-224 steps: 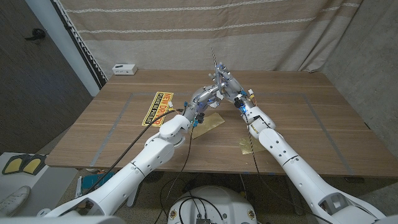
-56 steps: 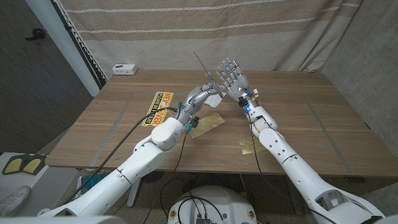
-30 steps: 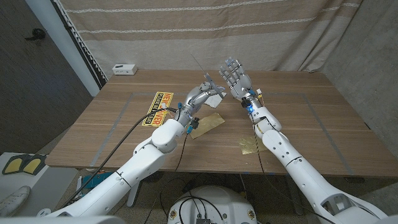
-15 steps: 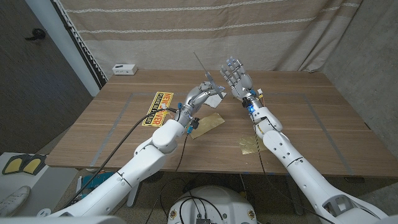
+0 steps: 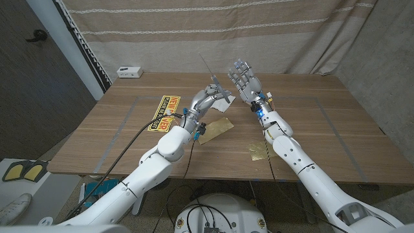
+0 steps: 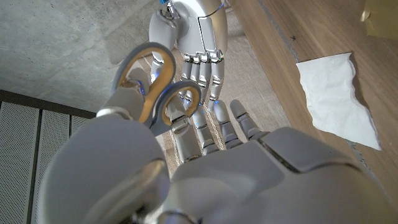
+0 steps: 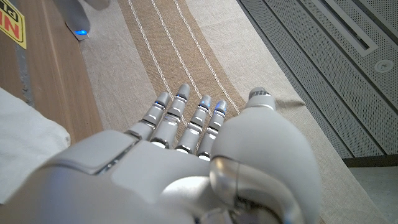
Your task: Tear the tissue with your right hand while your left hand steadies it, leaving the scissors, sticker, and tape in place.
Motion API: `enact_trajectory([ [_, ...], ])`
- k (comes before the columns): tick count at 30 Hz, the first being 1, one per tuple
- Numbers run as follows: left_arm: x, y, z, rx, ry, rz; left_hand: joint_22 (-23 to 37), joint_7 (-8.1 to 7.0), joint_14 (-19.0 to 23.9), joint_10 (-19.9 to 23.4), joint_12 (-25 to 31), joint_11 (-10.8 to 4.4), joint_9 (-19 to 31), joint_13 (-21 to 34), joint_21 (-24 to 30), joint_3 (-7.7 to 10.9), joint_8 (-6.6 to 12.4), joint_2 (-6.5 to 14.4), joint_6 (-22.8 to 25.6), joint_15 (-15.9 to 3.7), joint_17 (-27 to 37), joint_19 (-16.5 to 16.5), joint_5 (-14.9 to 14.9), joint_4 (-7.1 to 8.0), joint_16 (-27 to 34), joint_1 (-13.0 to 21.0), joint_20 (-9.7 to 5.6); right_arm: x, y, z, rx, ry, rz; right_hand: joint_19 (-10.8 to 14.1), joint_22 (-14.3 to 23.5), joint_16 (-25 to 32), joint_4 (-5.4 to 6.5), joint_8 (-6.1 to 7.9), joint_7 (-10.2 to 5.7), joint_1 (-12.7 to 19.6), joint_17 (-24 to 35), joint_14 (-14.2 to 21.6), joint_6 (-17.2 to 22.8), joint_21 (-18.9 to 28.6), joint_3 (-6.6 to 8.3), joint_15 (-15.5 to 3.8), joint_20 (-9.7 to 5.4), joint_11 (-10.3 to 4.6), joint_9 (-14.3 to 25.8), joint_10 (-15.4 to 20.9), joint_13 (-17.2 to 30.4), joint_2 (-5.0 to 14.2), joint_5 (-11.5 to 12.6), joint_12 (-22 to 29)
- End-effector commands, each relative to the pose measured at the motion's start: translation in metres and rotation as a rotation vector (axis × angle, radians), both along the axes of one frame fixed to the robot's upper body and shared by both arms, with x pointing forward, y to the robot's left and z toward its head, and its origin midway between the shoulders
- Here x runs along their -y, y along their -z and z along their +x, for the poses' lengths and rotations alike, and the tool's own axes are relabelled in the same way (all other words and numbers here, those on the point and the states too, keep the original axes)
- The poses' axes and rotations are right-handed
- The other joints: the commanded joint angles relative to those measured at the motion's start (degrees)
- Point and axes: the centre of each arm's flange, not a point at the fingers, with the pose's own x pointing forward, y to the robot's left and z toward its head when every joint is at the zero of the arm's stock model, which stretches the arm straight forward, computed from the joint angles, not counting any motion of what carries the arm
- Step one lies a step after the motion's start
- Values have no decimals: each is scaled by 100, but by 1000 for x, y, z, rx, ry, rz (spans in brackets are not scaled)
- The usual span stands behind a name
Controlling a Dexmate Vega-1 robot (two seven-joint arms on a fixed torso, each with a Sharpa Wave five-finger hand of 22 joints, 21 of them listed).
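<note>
My left hand (image 5: 204,98) is raised above the table and grips the scissors (image 5: 209,70) by their yellow-and-grey handles (image 6: 151,84), blades pointing up. My right hand (image 5: 245,80) is held up beside it, fingers spread, holding nothing; it also shows across from the handles (image 6: 200,53). The white tissue (image 5: 224,100) lies flat on the table behind and below both hands, touched by neither (image 6: 337,99) (image 7: 25,146). The yellow sticker (image 5: 164,113) lies flat to the left of my left arm.
A tan flat piece (image 5: 217,128) lies under my left forearm, and a small gold item (image 5: 257,151) sits by my right forearm. A white box (image 5: 129,71) stands at the table's far left corner. A curtain hangs behind the table (image 5: 310,116).
Earlier both hands were together on the scissors. My right hand has let go, opened and drawn off to the right. Over the last second the left hand tilted slightly.
</note>
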Motion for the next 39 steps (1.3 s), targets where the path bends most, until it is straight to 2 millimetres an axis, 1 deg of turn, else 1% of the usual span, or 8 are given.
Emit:
enact_trajectory([
  [1, -4, 2, 1, -1, 17, -11, -49, -203, -14, -199, -311, -26, -27, -238, -32, 438, 36, -108, 637, -720, -124, -173, -10, 300, -147, 48, -198, -3, -2, -1, 6, -5, -13, -14, 23, 8, -26, 36, -17, -17, 9, -24, 48, -27, -13, -770, -71, -2, 18, 7, -5, 31, 28, 39],
  [5, -4, 2, 2, -4, 27, -12, -135, -200, 126, -177, -758, -30, -36, -698, 2, 579, 61, -222, 617, -694, -729, -172, -10, 321, -616, 64, -172, -5, -3, -1, 4, -7, -17, -14, 23, 11, -29, 36, -17, -19, 2, -23, 53, -30, -15, -779, -72, -3, 16, 5, -7, 33, 31, 40],
  [11, -5, 4, 4, -20, 58, -31, -191, -198, 198, -118, -1033, -32, -42, -992, 41, 665, 71, -252, 599, -689, -1141, -143, -11, 344, -929, 54, -156, -7, -4, 1, 0, -8, -28, -12, 23, 11, -32, 30, -17, -20, -6, -31, 47, -34, -17, -764, -74, -3, 15, 1, -8, 34, 35, 39],
  [17, -4, 8, 10, -54, 131, -79, -225, -185, 293, -3, -1172, -32, 10, -1171, 79, 725, 114, -263, 590, -719, -1388, -92, -14, 342, -1095, 65, -166, -8, -6, 2, -4, -8, -35, -11, 23, 12, -37, 24, -18, -20, -16, -38, 39, -39, -19, -767, -73, -3, 13, -7, -10, 35, 39, 37],
  [21, -3, 10, 12, -67, 169, -99, -264, 26, 354, 115, -1322, -35, 103, -1356, 118, 807, 170, -250, 541, -745, -1642, -45, -17, 335, -1282, 105, -186, -10, -7, 3, -6, -10, -42, -11, 23, 13, -40, 19, -18, -20, -23, -41, 31, -42, -20, -760, -73, -3, 12, -11, -11, 36, 42, 36],
  [23, -2, 10, 14, -71, 189, -103, -276, 53, 389, 165, -1358, -33, 136, -1407, 126, 832, 187, -246, 521, -761, -1713, -39, -20, 333, -1328, 118, -196, -10, -7, 4, -7, -11, -46, -11, 23, 13, -42, 20, -18, -20, -25, -43, 34, -44, -20, -762, -70, -3, 11, -11, -12, 38, 43, 37],
  [31, 1, 10, 14, -72, 223, -115, -316, 48, 465, 270, -1490, -37, 190, -1563, 152, 886, 233, -260, 513, -768, -1853, -18, -30, 342, -1431, 117, -192, -13, -9, 7, -14, -16, -59, -12, 23, 17, -50, 18, -18, -15, -38, -46, 37, -51, -20, -763, -71, -3, 10, -16, -14, 42, 49, 36],
  [39, 6, 12, 18, -100, 280, -136, -316, 58, 884, 661, -1678, -37, -36, -1857, 310, 976, 206, -446, 669, -890, -2113, 177, -48, 298, -1535, 173, -313, -14, -12, 10, -16, -18, -64, -9, 24, 21, -58, 7, -18, -13, -53, -51, 19, -57, -22, -761, -73, -3, 7, -25, -16, 47, 56, 35],
])
